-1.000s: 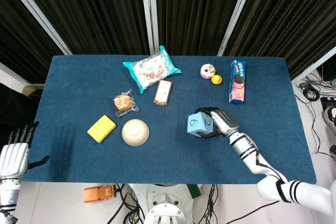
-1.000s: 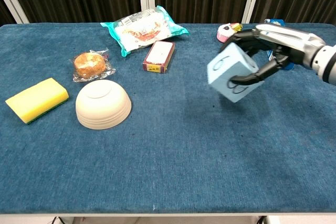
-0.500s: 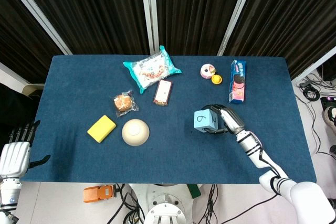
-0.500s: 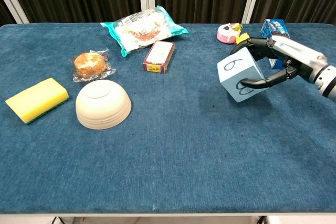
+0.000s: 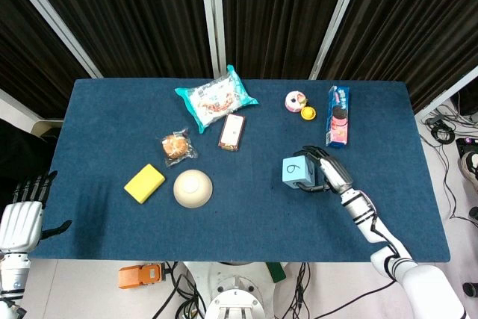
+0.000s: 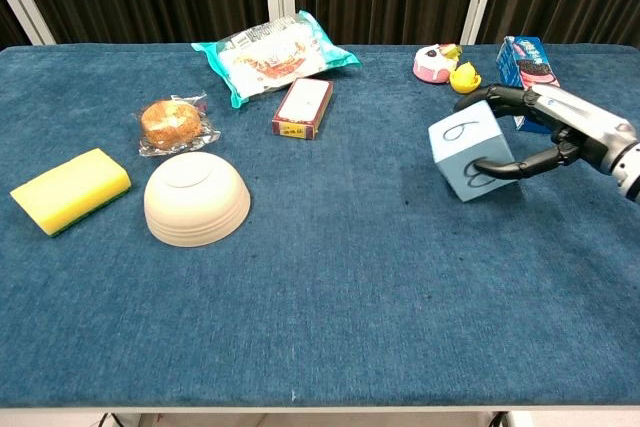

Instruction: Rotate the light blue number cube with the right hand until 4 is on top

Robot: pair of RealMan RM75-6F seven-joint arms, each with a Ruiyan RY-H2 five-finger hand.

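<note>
Your right hand [image 6: 560, 132] has its fingers [image 6: 495, 99] wrapped around the light blue number cube [image 6: 470, 151] at the right middle of the frame, one curled over the top edge and one across the front face, so it's ready to roll. 6 is up, so 4 isn't there yet. Can't quite tell if the cube's touching the bench [image 6: 330, 287]. The upturned bowl [image 6: 196, 198] at left holds nothing visible. Your left hand [image 5: 21, 218] hangs off the bench, fingers apart, empty.

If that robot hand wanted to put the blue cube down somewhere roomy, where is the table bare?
The near strip of cloth in front of the bowl and the light blue number cube is bare, as is the gap between them. The back edge is crowded: snack bag, small box, cookie box.
</note>
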